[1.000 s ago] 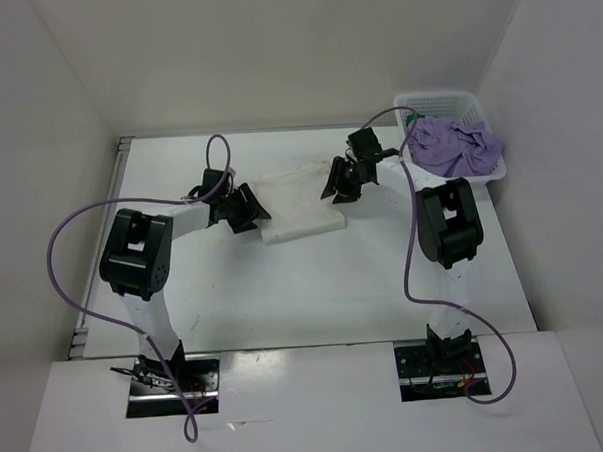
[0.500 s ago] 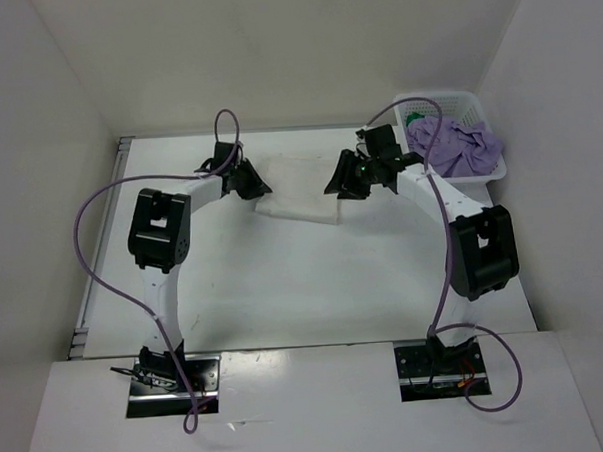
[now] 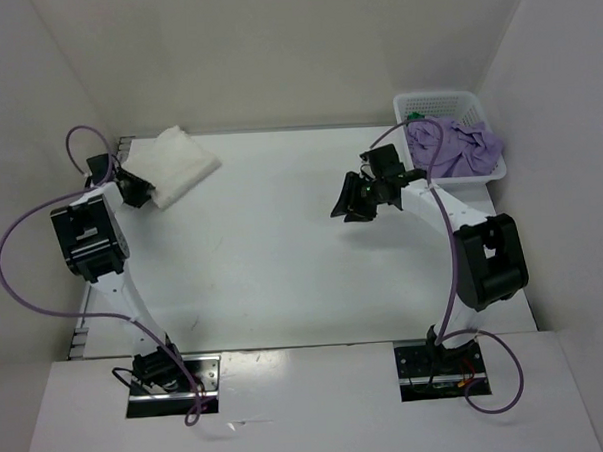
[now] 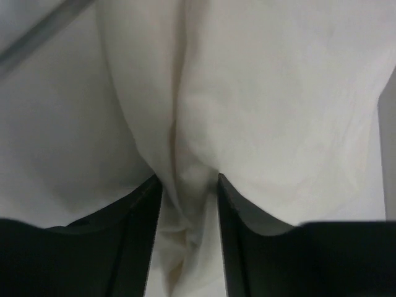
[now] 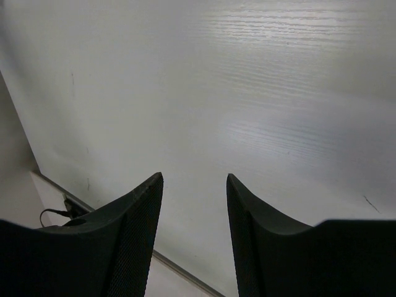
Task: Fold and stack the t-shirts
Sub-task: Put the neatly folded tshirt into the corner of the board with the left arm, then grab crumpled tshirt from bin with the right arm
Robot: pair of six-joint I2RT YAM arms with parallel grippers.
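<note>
The folded white t-shirt (image 3: pixel 179 163) lies at the table's far left corner, and it fills the left wrist view (image 4: pixel 260 99). My left gripper (image 3: pixel 138 189) is opening on its near edge, with cloth bunched between the fingers (image 4: pixel 189 210). The lilac-purple t-shirt (image 3: pixel 456 146) lies crumpled in the white basket (image 3: pixel 446 104) at the far right. A bit of the green t-shirt (image 3: pixel 413 117) peeks out beside it. My right gripper (image 3: pixel 348 197) is open and empty, held over bare table (image 5: pixel 247 93) left of the basket.
White walls close the table in at the back and on both sides. The left arm's purple cable (image 3: pixel 23 268) loops out on the left. A metal rail (image 3: pixel 124 146) runs along the table's left edge.
My left gripper has carried the folded white t-shirt from the table's middle to the far left corner. My right gripper has let go of the shirt and stays near the middle right.
</note>
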